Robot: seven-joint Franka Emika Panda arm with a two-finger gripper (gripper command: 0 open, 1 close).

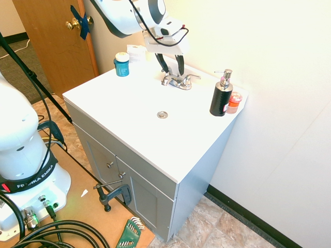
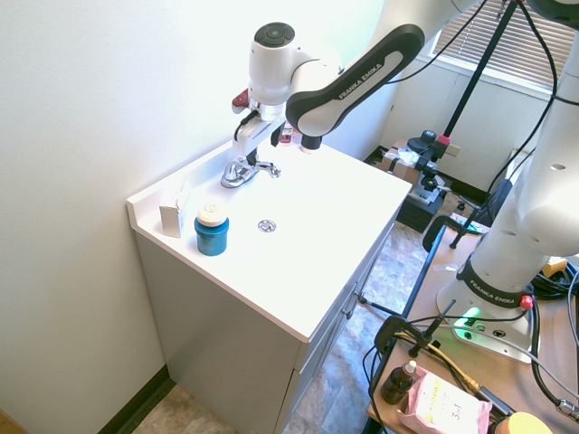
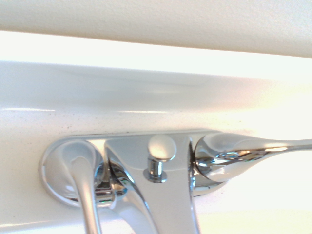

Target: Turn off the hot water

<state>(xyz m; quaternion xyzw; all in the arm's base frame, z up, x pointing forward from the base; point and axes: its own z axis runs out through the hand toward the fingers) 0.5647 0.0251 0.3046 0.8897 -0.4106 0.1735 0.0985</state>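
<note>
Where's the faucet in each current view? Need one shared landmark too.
First exterior: upper middle, below the open gripper, at the sink's back edge.
Second exterior: left of centre, upper half, under the gripper.
Wrist: lower half, faucet cut off by the bottom edge.
Shared landmark: the pale wall behind the sink top.

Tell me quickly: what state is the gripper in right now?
Gripper: open, fingers apart, at the chrome faucet; whether a fingertip touches a lever can't be told.
</note>
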